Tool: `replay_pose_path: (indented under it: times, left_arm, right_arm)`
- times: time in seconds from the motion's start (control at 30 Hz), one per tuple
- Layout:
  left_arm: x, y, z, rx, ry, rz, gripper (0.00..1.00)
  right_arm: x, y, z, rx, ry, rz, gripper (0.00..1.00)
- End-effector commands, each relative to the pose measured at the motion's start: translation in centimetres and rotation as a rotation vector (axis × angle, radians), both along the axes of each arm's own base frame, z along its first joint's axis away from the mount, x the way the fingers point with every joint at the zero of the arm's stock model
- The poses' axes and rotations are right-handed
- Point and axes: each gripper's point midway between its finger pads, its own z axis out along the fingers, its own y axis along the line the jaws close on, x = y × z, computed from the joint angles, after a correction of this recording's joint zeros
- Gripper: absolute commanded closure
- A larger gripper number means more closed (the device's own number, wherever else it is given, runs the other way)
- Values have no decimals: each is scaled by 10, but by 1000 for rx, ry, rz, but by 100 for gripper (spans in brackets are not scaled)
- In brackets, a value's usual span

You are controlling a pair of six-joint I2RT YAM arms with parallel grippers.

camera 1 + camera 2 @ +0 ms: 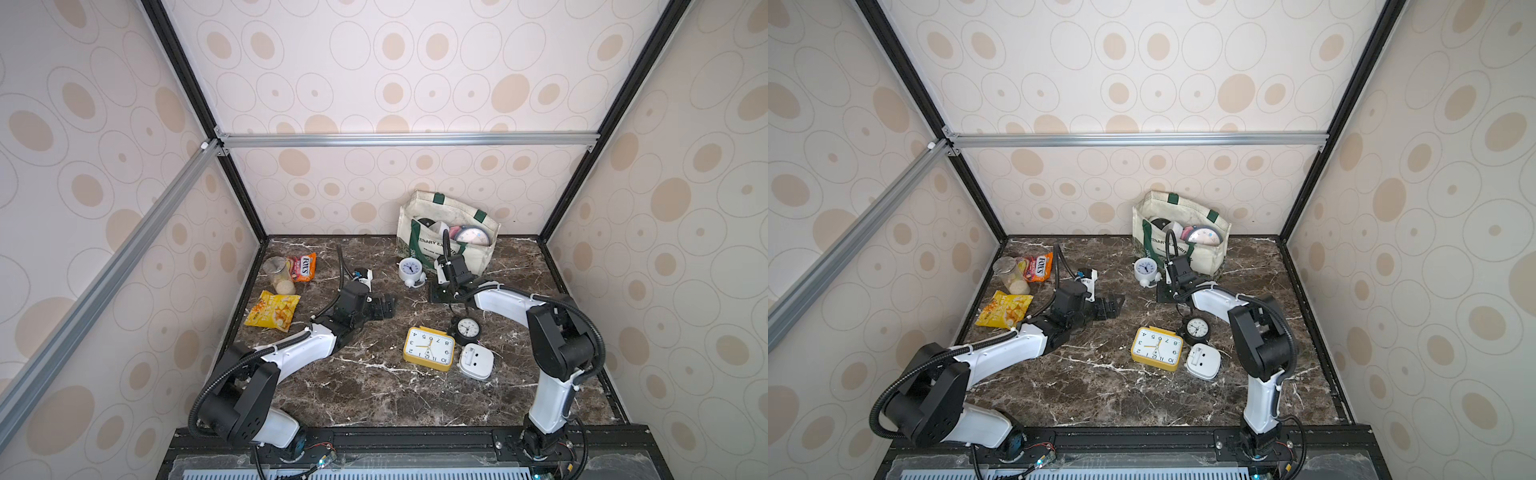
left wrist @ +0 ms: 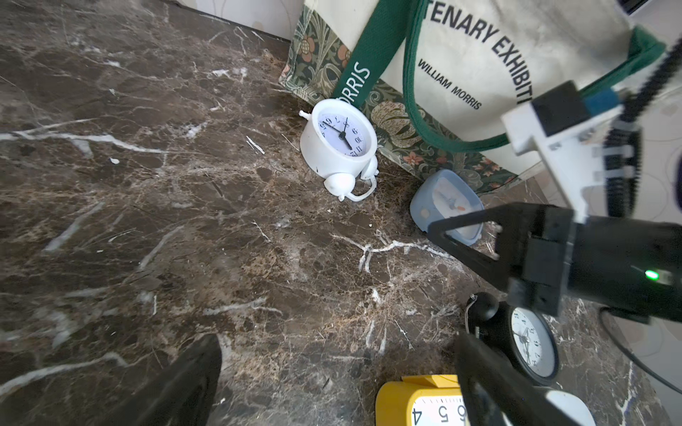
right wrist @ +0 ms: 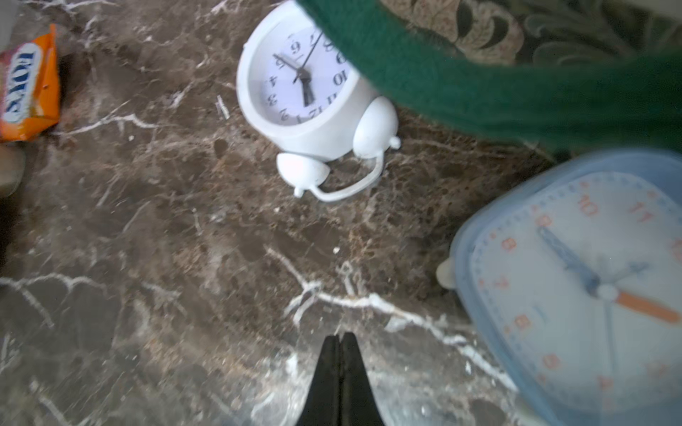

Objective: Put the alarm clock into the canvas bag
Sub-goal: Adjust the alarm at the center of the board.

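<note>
Left gripper (image 1: 388, 306) hangs wide open, empty, over the table (image 1: 353, 395); the white alarm clock (image 1: 410, 269) lies just before the canvas bag (image 1: 484, 251). Right gripper (image 3: 341, 343), jaws pressed together on nothing, should reopen before straddling a clock's body. Only wrist views show the blue alarm clock (image 3: 583, 280), hidden beneath that arm in both top views.

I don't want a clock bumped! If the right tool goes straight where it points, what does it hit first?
Probably the white clock: its handle lies straight ahead of the shut right tool. The tool may tilt down, so it might touch the table first; depth is unclear.
</note>
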Motion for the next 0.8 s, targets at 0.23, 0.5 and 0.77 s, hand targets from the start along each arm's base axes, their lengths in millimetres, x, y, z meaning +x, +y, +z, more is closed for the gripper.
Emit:
replay_pose_path:
  times: [0.23, 0.5, 0.77]
  left_arm:
    - [-34, -6, 36, -178, -108, -114, 2]
    - [-69, -9, 69, -305, -221, -231, 2]
    - [-67, -2, 69, -296, -234, -185, 1]
  right_arm:
    - [81, -2, 0, -113, -128, -130, 99]
    - [107, -10, -24, -137, -115, -160, 99]
    - [113, 0, -41, -106, -39, -115, 98]
